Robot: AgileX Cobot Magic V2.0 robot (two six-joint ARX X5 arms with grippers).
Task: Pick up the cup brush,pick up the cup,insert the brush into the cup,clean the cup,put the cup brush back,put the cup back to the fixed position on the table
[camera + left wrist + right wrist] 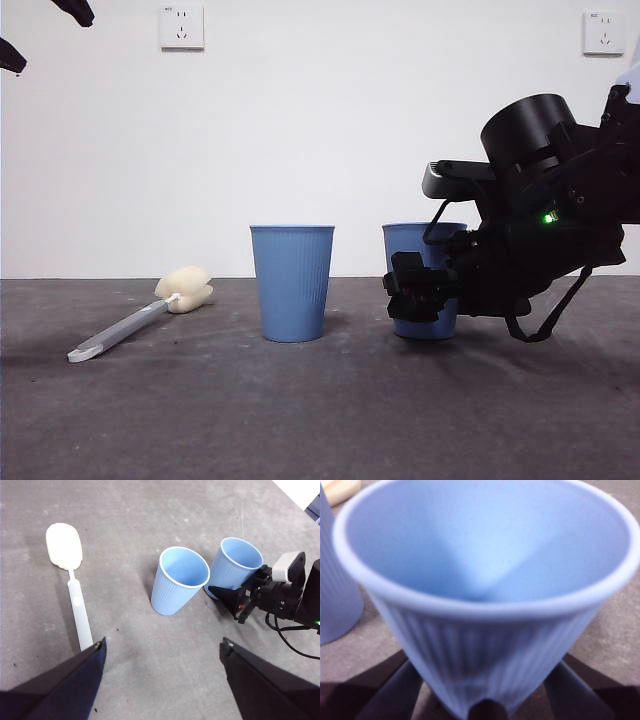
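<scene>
The cup brush [150, 318] lies on the table [300, 420] at the left, its cream sponge head away from the camera; it also shows in the left wrist view [75, 597]. Two blue ribbed cups stand upright: one in the middle [292, 283] [180, 580], one to its right [425, 245] [239, 565]. My right gripper [415, 290] is low at the table, closed on the right cup, with a jaw on either side of it near its base. My left gripper [162, 647] is open and empty, high above the table.
The left arm shows only as black tips [12, 56] at the top left corner. The middle cup stands close beside the right cup [335, 595]. A white wall with two sockets [181, 27] rises behind the table.
</scene>
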